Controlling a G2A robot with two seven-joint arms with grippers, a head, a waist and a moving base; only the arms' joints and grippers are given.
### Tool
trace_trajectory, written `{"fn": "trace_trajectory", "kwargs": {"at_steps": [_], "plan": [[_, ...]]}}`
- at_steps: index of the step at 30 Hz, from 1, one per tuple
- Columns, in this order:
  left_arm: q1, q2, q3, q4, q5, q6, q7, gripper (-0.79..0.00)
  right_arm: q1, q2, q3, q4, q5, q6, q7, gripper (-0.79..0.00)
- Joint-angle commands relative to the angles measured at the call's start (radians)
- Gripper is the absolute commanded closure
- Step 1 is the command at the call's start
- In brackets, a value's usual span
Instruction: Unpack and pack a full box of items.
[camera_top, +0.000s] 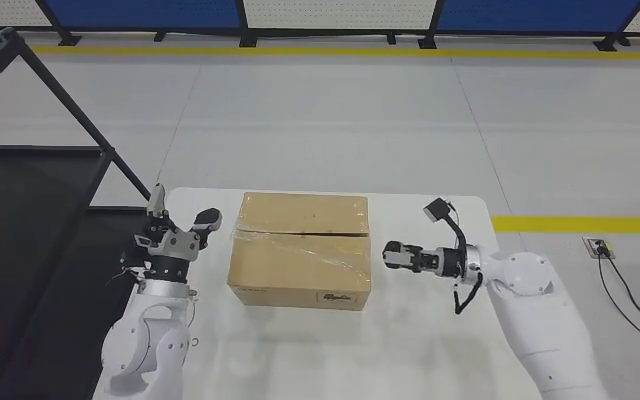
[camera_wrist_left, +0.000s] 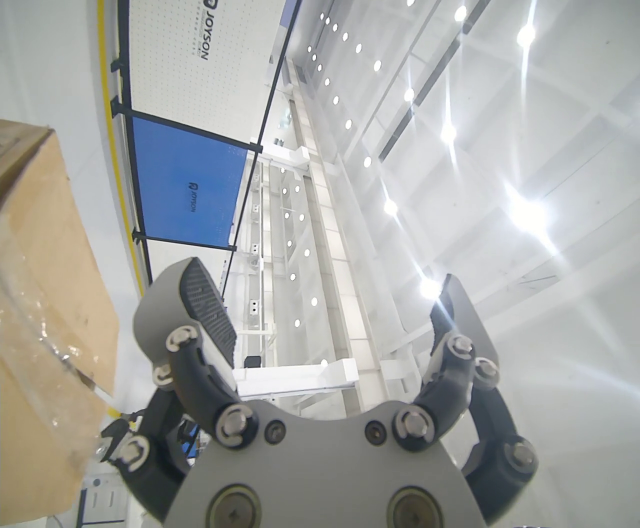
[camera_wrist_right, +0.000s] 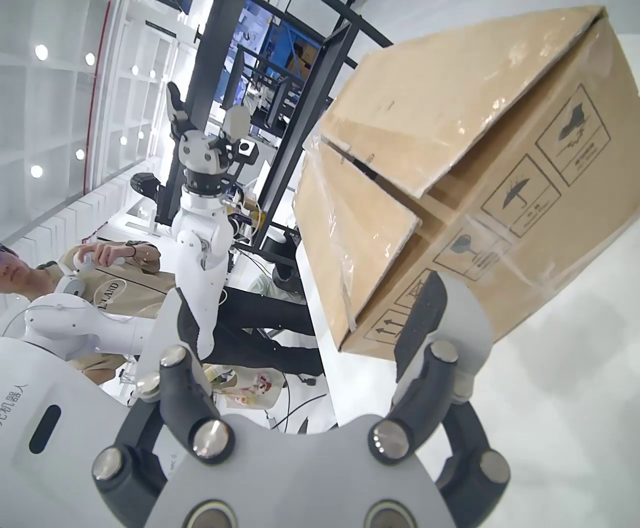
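Crinkling clear tape (camera_top: 322, 260) over brown box (camera_top: 300, 214)

This is looking like a robotics test hall, not a home or a shop. A wide grey floor (camera_top: 330, 120) is stretching away, with a yellow line (camera_top: 300, 50) running across it and blue partition panels (camera_top: 140, 12) fencing off the bay. Rows of ceiling lights (camera_wrist_left: 448, 132) are glaring from a high roof. A cable is trailing from a floor socket (camera_top: 597, 247) near the white table (camera_top: 420, 340).

White arms (camera_top: 535, 295) carry grey, black-linked left hand (camera_wrist_left: 324, 286) and right hand (camera_wrist_right: 306, 299).
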Motion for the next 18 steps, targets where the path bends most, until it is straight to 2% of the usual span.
{"fn": "trace_trajectory", "kwargs": {"at_steps": [1, 2, 6, 8, 9, 10, 12, 14, 15, 18], "plan": [[-0.014, 0.0, 0.0, 0.011, -0.021, 0.006, 0.002, -0.785, -0.008, 0.003, -0.011, -0.017, -0.018, 0.034, -0.004, -0.68], [-0.018, 0.0, 0.0, 0.015, -0.023, 0.006, 0.001, -0.785, -0.01, 0.003, -0.018, -0.023, -0.03, 0.053, -0.009, -0.585], [-0.027, 0.0, 0.004, 0.018, -0.03, 0.001, -0.001, -0.785, -0.005, 0.002, -0.052, -0.038, -0.069, 0.106, -0.042, -0.591], [-0.029, 0.0, 0.006, 0.019, -0.032, -0.004, -0.002, -0.785, 0.003, 0.002, -0.065, -0.032, -0.072, 0.121, -0.042, -0.517], [-0.029, 0.0, 0.007, 0.019, -0.032, -0.006, -0.002, -0.785, 0.007, 0.002, -0.069, -0.028, -0.072, 0.123, -0.047, -0.468], [-0.029, 0.0, 0.007, 0.02, -0.032, -0.009, -0.002, -0.785, 0.009, 0.002, -0.074, -0.025, -0.065, 0.124, -0.043, -0.379], [-0.029, 0.0, 0.006, 0.021, -0.034, -0.014, 0.002, -0.785, 0.015, 0.003, -0.079, -0.017, -0.058, 0.122, -0.042, -0.296], [-0.028, 0.0, 0.004, 0.021, -0.037, -0.017, 0.003, -0.785, 0.02, 0.004, -0.082, -0.009, -0.053, 0.123, -0.044, -0.157], [-0.027, 0.0, 0.003, 0.022, -0.039, -0.018, 0.003, -0.785, 0.022, 0.005, -0.084, -0.006, -0.052, 0.124, -0.044, -0.123], [-0.026, 0.0, 0.003, 0.022, -0.041, -0.02, 0.003, -0.785, 0.027, 0.007, -0.089, 0.0, -0.05, 0.129, -0.049, -0.114]]}}
